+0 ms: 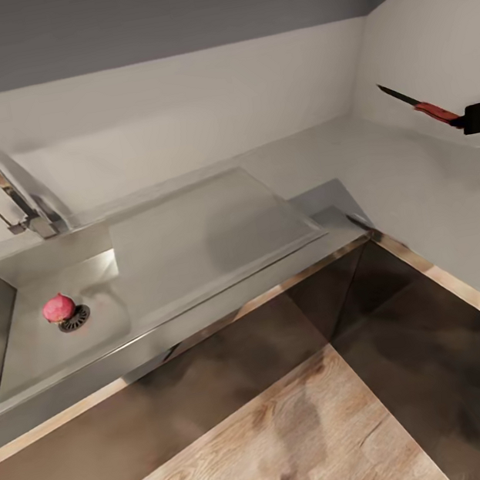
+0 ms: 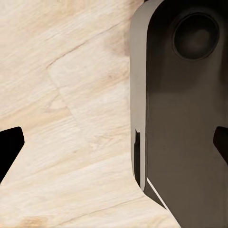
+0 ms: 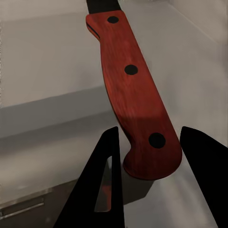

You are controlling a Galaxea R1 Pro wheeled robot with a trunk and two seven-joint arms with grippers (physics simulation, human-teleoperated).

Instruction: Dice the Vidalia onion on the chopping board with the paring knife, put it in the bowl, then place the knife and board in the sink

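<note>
Right claw (image 3: 147,166) pinching paring knife (image 1: 421,106) by the handle butt, held well above the surface (image 1: 384,169); Vidalia onion (image 1: 58,307) sits in sink (image 1: 46,343) beside the drain; left claw (image 2: 114,147) spread, should fetch onion.

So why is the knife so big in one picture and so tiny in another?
In the right wrist view the camera sits right behind the right tool, so the paring knife looms large with its blade cut off at the edge; in the head view the same knife is off to the side and small, while the Vidalia onion casts a soft shadow in the sink.
</note>
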